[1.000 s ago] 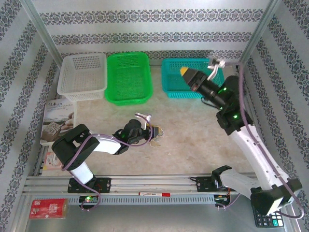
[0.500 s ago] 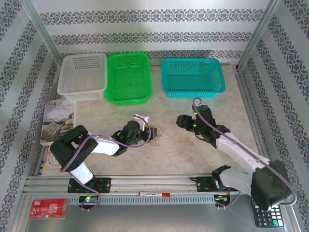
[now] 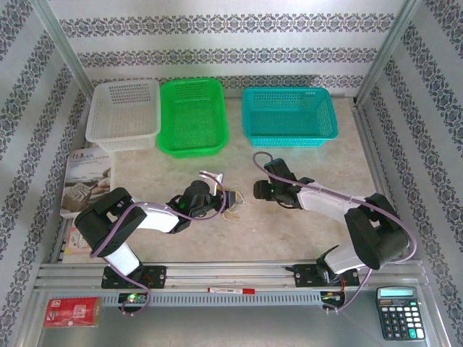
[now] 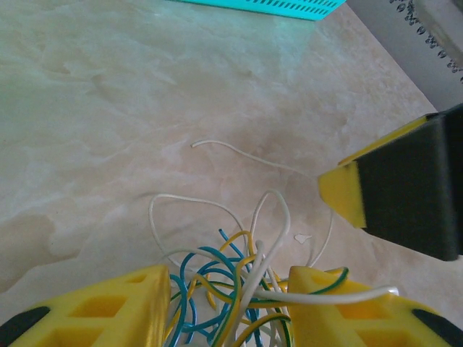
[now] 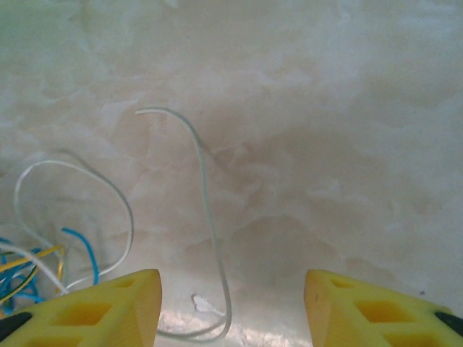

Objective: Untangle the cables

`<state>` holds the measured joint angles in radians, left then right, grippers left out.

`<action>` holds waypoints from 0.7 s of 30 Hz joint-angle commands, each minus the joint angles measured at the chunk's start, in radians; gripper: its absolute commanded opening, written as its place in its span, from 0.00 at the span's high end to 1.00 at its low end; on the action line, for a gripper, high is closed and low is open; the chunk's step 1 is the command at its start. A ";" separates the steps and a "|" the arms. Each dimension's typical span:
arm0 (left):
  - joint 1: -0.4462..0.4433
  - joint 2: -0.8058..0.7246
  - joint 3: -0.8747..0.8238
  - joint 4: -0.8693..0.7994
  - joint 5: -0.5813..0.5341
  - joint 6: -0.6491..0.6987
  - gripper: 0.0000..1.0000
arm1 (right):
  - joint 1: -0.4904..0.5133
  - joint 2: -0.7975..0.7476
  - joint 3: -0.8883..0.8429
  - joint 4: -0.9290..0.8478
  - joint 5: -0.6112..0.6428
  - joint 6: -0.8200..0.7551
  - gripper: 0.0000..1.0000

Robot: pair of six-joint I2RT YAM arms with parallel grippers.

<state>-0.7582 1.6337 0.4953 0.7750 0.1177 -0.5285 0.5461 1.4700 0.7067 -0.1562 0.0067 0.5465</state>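
Your left gripper [image 4: 228,285] is sitting low over the tabletop [image 4: 108,108] with its jaws standing part open. The cables [image 4: 217,264], a knot of blue, yellow and white loops, are lying between them, with one white wire [image 4: 340,294] crossing over the right-hand finger. Your right gripper [image 5: 231,289] is hovering just ahead and to the right of those jaws, its own jaws spread wide and holding nothing, with a loose white strand [image 5: 205,181] running up between them while the blue and yellow loops are lying off to their left.
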 commanded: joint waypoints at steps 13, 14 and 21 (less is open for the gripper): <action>-0.009 -0.015 -0.018 0.019 -0.015 -0.010 0.54 | 0.008 0.073 0.107 0.019 -0.014 -0.052 1.00; -0.009 -0.013 -0.023 0.023 -0.013 -0.010 0.54 | 0.005 0.033 0.121 0.005 -0.024 -0.056 1.00; -0.009 0.013 -0.056 0.059 -0.004 -0.018 0.57 | -0.050 -0.316 0.327 -0.040 -0.131 -0.010 1.00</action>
<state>-0.7582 1.6321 0.4576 0.7803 0.1116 -0.5327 0.5205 1.2667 0.9245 -0.2035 -0.0662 0.5205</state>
